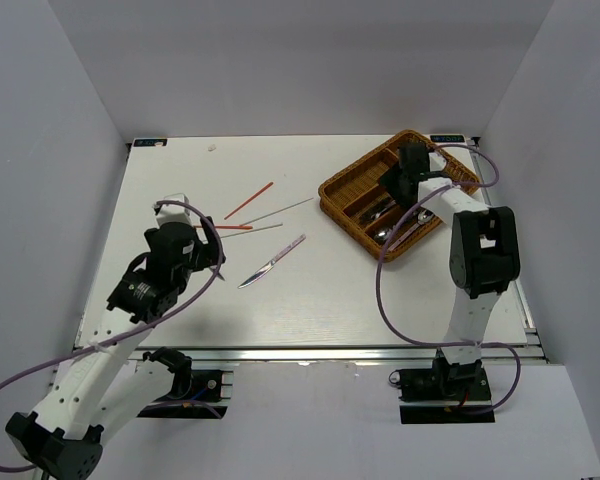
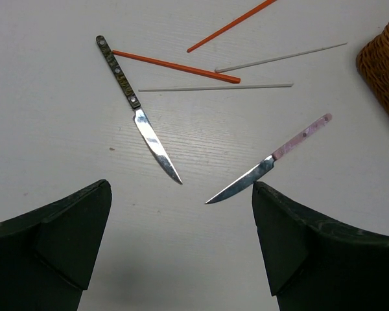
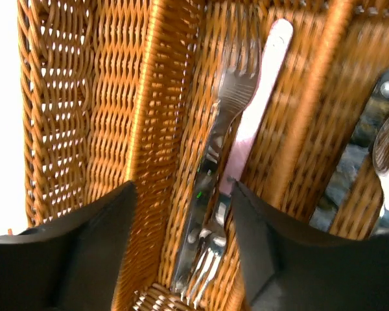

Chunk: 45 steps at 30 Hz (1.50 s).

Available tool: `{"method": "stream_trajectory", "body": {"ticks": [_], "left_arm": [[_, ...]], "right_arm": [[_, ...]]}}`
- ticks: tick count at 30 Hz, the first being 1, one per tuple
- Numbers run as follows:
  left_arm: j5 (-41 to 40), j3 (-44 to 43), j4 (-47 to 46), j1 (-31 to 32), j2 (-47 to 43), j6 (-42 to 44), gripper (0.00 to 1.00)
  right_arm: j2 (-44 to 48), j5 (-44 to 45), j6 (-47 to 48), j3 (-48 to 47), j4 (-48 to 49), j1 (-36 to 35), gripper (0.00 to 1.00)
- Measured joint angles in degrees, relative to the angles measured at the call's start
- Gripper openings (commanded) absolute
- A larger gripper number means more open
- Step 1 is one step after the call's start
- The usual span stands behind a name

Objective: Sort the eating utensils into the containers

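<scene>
Forks (image 3: pixel 235 94) ahead of my right gripper (image 3: pixel 181 253) look blurred. To its right, a silver utensil (image 3: pixel 388 146) runs off-frame.

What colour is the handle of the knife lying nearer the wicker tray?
Pale pink. The knife handle shows best in the left wrist view.

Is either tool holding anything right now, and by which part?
Nothing. Left tool open near two knives; right tool open over forks lying in the tray.
</scene>
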State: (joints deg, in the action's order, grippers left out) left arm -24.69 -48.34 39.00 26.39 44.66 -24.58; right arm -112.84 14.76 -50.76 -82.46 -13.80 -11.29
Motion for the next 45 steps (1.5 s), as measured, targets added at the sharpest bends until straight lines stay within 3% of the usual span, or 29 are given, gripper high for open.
{"method": "stream_trajectory", "body": {"ticks": [6, 12, 15, 18, 22, 27, 32, 38, 44, 45], "left_arm": [[-0.3, 0.0, -0.7, 0.0, 1.7, 0.5, 0.98], [-5.3, 1.2, -2.0, 0.0, -0.7, -0.1, 0.98], [-9.5, 1.2, -1.9, 0.0, -1.8, -1.3, 0.98], [-12.6, 1.3, -1.6, 0.0, -2.9, -2.3, 0.98], [-14.7, 1.7, -1.7, 0.0, -4.9, -2.8, 0.98], [-16.2, 1.7, -1.6, 0.0, -5.1, -3.1, 0.98], [-16.4, 1.8, -1.7, 0.0, -5.0, -3.1, 0.98], [-16.2, 1.9, -1.7, 0.0, -5.0, -2.9, 0.98], [-15.6, 1.9, -1.7, 0.0, -5.0, -2.8, 0.98], [-15.5, 1.9, -1.7, 0.0, -5.0, -2.8, 0.98]], "right_arm": [[6.3, 0.0, 0.1, 2.5, 0.2, -0.2, 0.89], [14.4, -4.1, 8.1, 2.7, 4.0, -1.4, 0.89], [14.9, -13.8, 19.3, 1.8, 8.7, -4.2, 0.89], [10.9, -23.8, 34.4, -2.6, 7.4, -9.0, 0.89], [1.9, -26.6, 56.8, -10.0, 0.0, -18.6, 0.89], [-8.2, -25.7, 77.3, -13.3, -9.9, -29.5, 0.87], [-12.5, -28.0, 89.9, -13.3, -14.6, -32.5, 0.86], [-12.7, -28.7, 96.2, -13.4, -13.1, -32.1, 0.82], [-15.9, -30.8, 98.6, -18.3, -15.7, -32.1, 0.68], [-16.3, -31.4, 98.9, -19.1, -16.4, -32.1, 0.61]]}}
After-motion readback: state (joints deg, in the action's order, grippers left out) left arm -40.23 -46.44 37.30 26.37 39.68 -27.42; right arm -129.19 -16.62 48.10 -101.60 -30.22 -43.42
